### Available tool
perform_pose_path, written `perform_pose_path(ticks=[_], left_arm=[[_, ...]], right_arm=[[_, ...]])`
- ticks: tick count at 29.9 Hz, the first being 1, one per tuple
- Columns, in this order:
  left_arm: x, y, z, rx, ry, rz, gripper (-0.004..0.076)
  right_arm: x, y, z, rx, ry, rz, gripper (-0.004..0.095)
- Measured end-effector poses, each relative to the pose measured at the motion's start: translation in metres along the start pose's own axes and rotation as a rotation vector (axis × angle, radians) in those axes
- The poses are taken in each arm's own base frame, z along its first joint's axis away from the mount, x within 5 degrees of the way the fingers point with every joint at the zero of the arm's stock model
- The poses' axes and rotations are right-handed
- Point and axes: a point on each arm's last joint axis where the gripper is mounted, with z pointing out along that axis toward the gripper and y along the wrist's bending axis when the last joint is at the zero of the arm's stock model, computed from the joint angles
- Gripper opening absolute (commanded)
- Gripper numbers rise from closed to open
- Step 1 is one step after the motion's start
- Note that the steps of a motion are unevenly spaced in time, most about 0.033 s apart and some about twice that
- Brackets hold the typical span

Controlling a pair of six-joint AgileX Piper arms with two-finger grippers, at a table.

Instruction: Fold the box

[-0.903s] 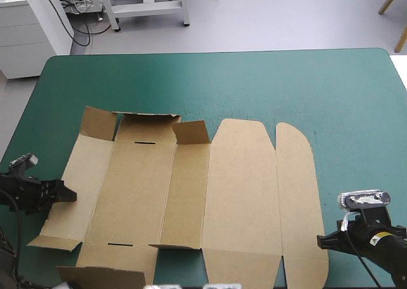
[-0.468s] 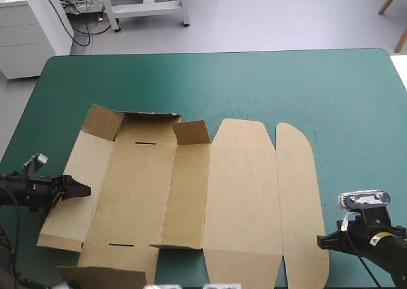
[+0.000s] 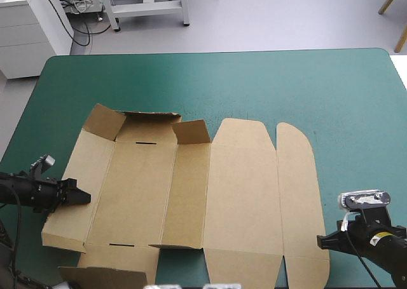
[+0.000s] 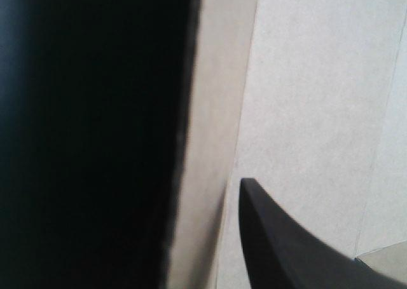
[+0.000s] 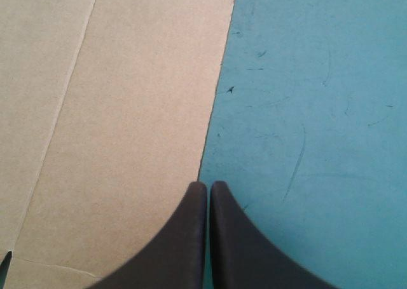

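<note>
Box (image 3: pixel 191 194): left panel tipped higher than earlier, left claw (image 3: pixel 79 198) closing on it. Matte brown board, creased, 2 round-ended flaps. Right claw (image 5: pixel 208 186) closed, empty, over table (image 3: pixel 254 79).

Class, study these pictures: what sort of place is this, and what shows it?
Probably a robotics lab: a teal-green table, a brown box sheet spread on it, the left gripper and right gripper at its sides.

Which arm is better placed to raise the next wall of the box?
Left. The left gripper reaches over the box at its left side panel, beside the slotted base. The right gripper, jaws shut, sits at the edge of the flat right flap, holding nothing.
</note>
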Motion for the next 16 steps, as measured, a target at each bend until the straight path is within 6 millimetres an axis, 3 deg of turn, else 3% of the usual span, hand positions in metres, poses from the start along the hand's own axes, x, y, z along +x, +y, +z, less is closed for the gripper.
perform_pose_path(ticks=[6,16], left_arm=[[-0.0002,0.0007,0.0005,-0.005,0.005,-0.005,-0.0008],[-0.0010,-0.0005,0.0004,0.013,0.005,-0.010,-0.0008]], right_arm=[[0.0000,0.0000,0.0000,0.000,0.000,0.000,-0.0002],[0.0000,0.0000,0.0000,0.000,0.000,0.000,-0.0002]])
